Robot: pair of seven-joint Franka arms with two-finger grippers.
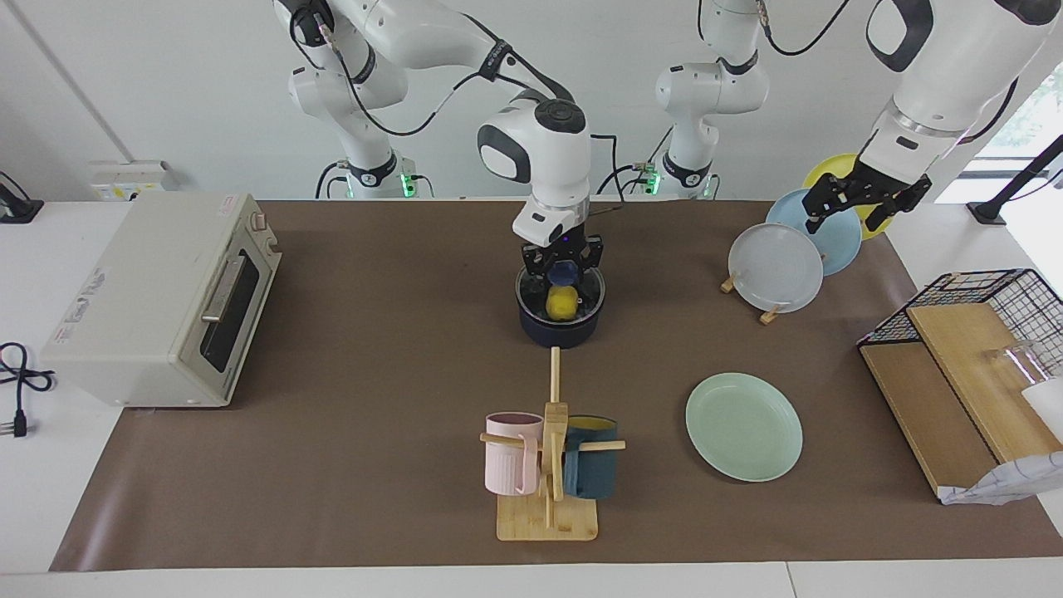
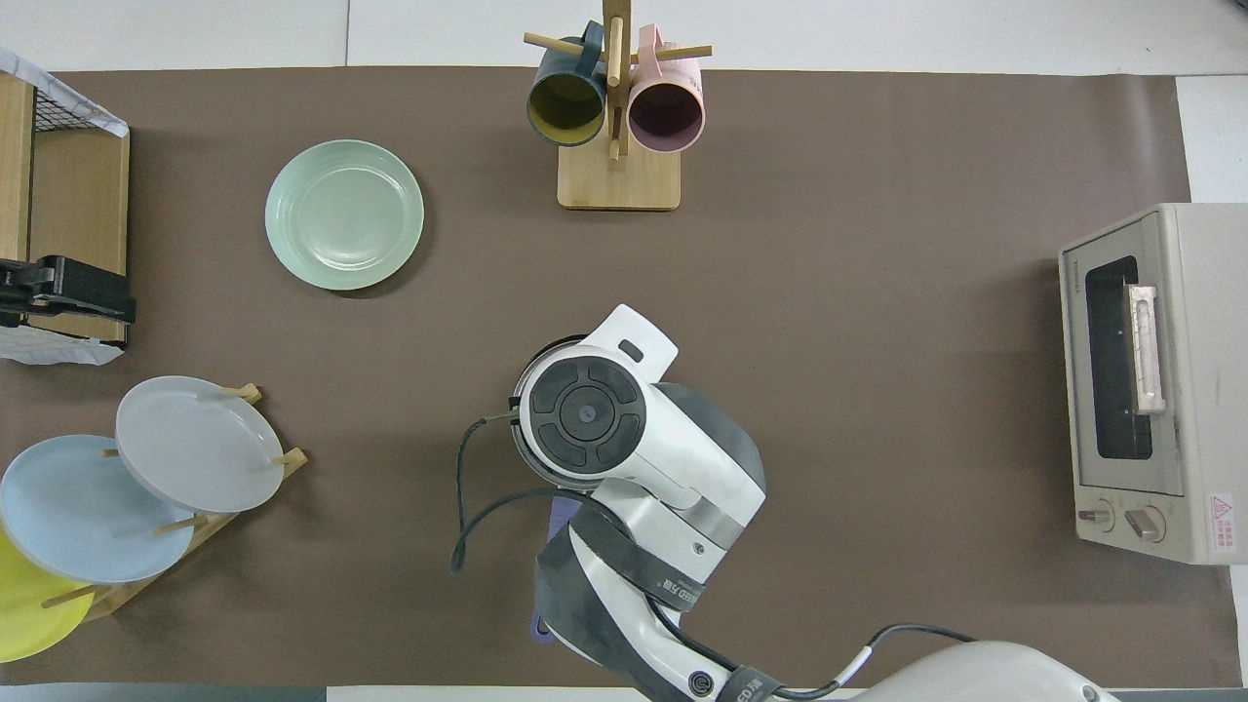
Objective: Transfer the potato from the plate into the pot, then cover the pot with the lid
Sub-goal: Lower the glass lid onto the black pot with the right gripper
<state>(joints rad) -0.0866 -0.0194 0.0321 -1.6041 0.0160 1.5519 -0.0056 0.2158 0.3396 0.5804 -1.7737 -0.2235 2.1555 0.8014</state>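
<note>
The small yellow plastic potato [image 1: 561,304] lay inside the dark navy saucepan [image 1: 561,330]; the round mint-green plate [image 1: 744,426] sat bare. The right gripper [image 1: 562,263] held the clear glass lid [image 1: 561,292] by its blue knob on the saucepan, not yet released. The left gripper [image 1: 864,203] waited open over the upright plates [image 1: 776,267] beside the saucepan.

In the overhead view the pot [image 2: 534,359] is almost wholly covered by the right arm, and the yellow plate [image 2: 24,609] is cut by the edge.

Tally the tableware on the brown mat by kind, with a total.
Plates: 4 (mint plate, grey-white, light blue, yellow)
Mugs: 2 (pink, teal)
Pots: 1 (pot)
Total: 7
</note>
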